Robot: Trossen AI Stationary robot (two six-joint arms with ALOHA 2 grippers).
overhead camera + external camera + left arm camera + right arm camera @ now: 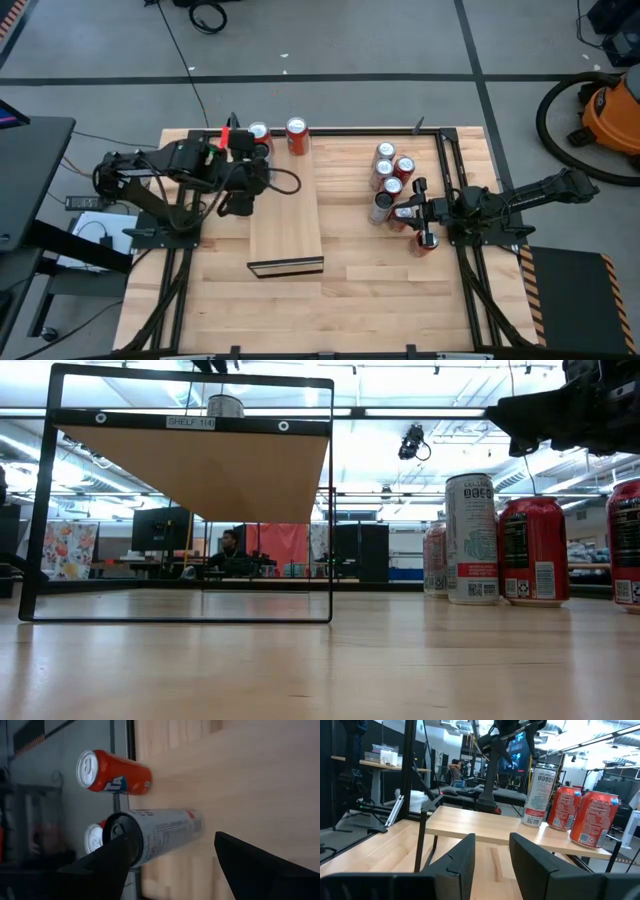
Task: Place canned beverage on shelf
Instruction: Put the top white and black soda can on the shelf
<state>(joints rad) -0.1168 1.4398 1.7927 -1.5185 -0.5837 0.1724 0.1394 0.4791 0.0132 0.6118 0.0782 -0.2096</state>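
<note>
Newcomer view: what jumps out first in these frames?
The raised shelf left of the table's middle, with three cans at its far end: two red ones and a white can just below the left gripper's open fingers. Then the cluster of cans near the table's right side, beside the right gripper.

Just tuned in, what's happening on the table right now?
The left gripper sits at the far end of the shelf with its fingers open above a tall silver can standing there beside two red cans; it is not gripping the can. The right gripper waits by the cluster of cans on the right side of the table, holding nothing visible.
</note>
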